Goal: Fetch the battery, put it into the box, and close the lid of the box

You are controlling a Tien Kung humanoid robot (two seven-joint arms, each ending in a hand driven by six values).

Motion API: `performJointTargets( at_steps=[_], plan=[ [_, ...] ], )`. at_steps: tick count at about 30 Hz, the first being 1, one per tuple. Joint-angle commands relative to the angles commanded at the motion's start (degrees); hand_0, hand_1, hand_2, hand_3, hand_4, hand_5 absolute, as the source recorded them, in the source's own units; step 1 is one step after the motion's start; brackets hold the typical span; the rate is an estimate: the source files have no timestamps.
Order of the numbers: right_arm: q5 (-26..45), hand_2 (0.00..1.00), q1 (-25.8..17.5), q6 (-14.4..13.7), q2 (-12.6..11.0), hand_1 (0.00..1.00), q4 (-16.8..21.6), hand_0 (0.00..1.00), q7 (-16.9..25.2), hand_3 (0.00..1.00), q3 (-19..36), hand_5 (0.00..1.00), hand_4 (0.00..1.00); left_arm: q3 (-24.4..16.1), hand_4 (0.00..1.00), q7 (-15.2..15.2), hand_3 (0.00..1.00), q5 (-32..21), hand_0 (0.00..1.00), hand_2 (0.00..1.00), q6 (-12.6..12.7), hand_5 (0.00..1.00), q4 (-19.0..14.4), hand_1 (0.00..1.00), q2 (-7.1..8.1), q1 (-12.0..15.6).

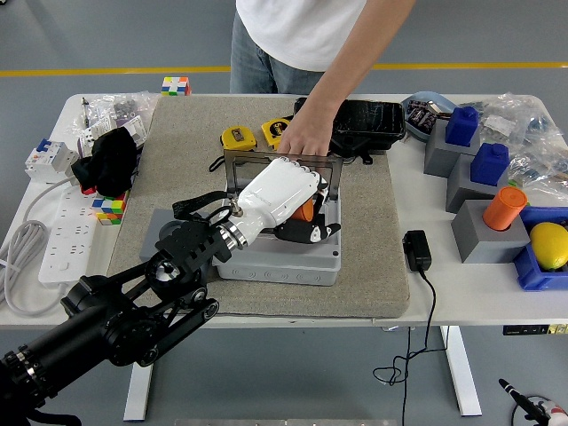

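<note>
We can read no writing anywhere. Our left hand (282, 201) hangs over the grey box (282, 257), fingers curled around the orange battery (305, 211) just under them. Beyond our hand the lid (240, 165) stands raised, a person's hand (304, 138) touching it. Yellow tape measures (238, 138) lie farther back.

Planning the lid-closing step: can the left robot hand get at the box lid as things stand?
Probably yes. The left robot hand is already over the open box, just in front of the raised lid; only the person's hand holding its far edge crowds it.
</note>
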Motion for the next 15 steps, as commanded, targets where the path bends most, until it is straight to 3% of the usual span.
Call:
performJointTargets(
  at_steps=[6, 15],
  plan=[
    [-0.4, 0.838, -0.1, 0.0, 0.0, 0.868, 0.0, 0.89, -0.1, 0.884, 0.5, 0.998, 0.998, -0.2, 0.63, -0.6, 0.113, 0.0, 0.072, 0.118, 0.6, 0.417, 1.0, 0.069, -0.11, 0.2],
    [0.2, 0.838, 0.0, 0.0, 0.1, 0.868, 0.0, 0.89, -0.1, 0.884, -0.2, 0.998, 0.998, 0.5, 0.631, -2.0, 0.12, -2.5, 0.072, 0.118, 2.2, 0.419, -0.8, 0.07, -0.22, 0.8]
  ],
)
